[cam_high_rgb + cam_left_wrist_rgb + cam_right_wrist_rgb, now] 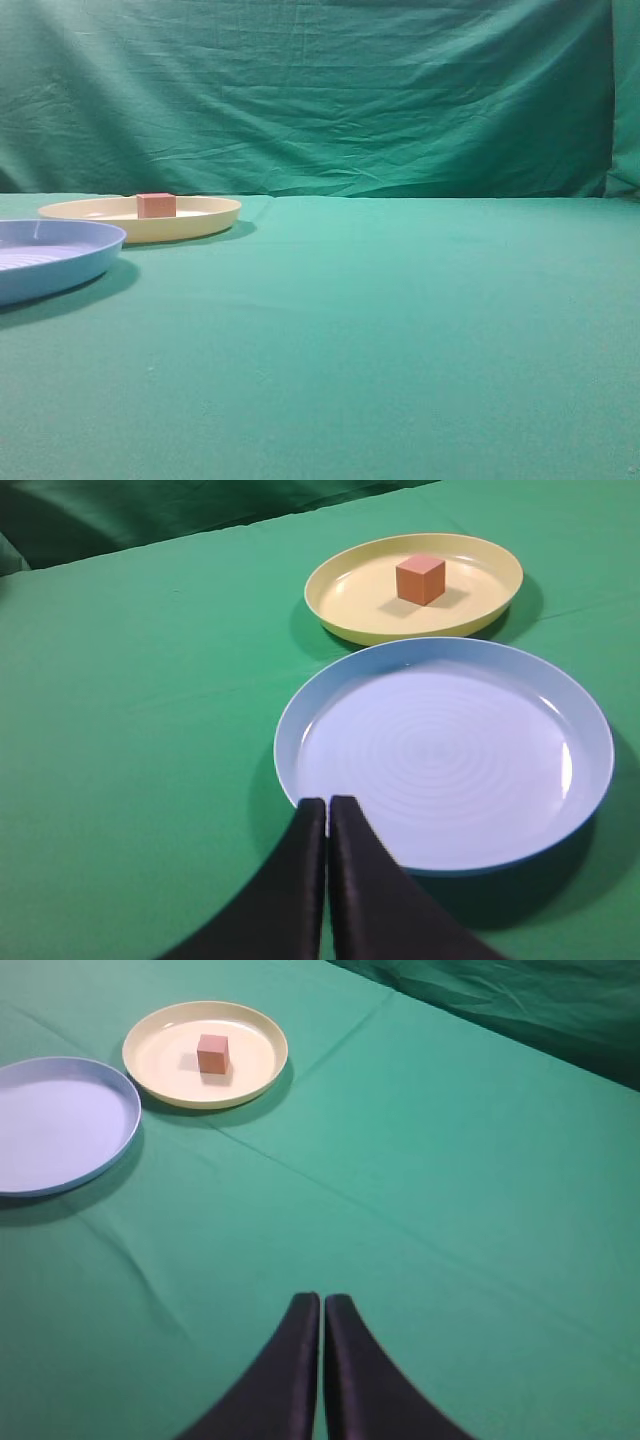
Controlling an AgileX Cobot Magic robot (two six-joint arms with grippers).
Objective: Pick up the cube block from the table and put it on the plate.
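Note:
The small reddish-pink cube block [156,205] sits inside the pale yellow plate [205,222] at the far left of the green table [400,330]. It also shows in the left wrist view [420,578] on the plate [350,598], and in the right wrist view [212,1053] on the plate [160,1065]. My left gripper [327,803] is shut and empty, its tips at the near rim of the blue plate. My right gripper [321,1300] is shut and empty over bare cloth, far from the plates. Neither gripper shows in the exterior view.
A light blue ribbed plate [70,262] lies just in front of the yellow plate, also in the left wrist view [450,750] and the right wrist view [60,1125]. A green cloth backdrop [320,90] hangs behind the table.

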